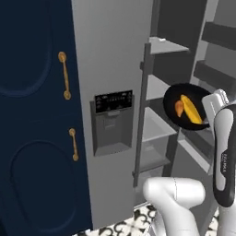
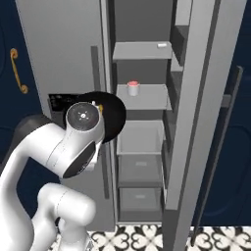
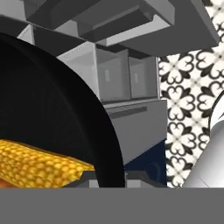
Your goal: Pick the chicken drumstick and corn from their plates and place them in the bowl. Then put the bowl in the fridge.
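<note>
Scene: a white robot arm carries the bowl [image 1: 188, 106] in mid-air before the open fridge [image 1: 115, 69], level with its middle shelves.
Gripper: the gripper [image 3: 109, 177] is clenched on the bowl's rim, the dark wall pinched between its tips at the bottom of the hand view.
Cargo: the corn [image 1: 191, 109] and the chicken drumstick [image 1: 179, 108] lie side by side in the bowl, touching.
Bowl: it looks tipped in the left base view, its opening turned toward the camera.
Handling: judged rigid, glossy and likely slippery; held by one edge, it will want to swing. The loose food can roll, so a level carry matters. The rim hold seems the right one.
Nearby: a small red-topped jar [image 2: 133, 88] stands on a middle shelf [image 2: 147, 100] towards its left side; a small white item [image 2: 162, 45] sits on the shelf above.
Obstacles: the shelf edges, the open door [image 2: 206, 98] at the right and the jar crowd the way in.
Floor: patterned tiles [image 3: 183, 87] lie below.
</note>
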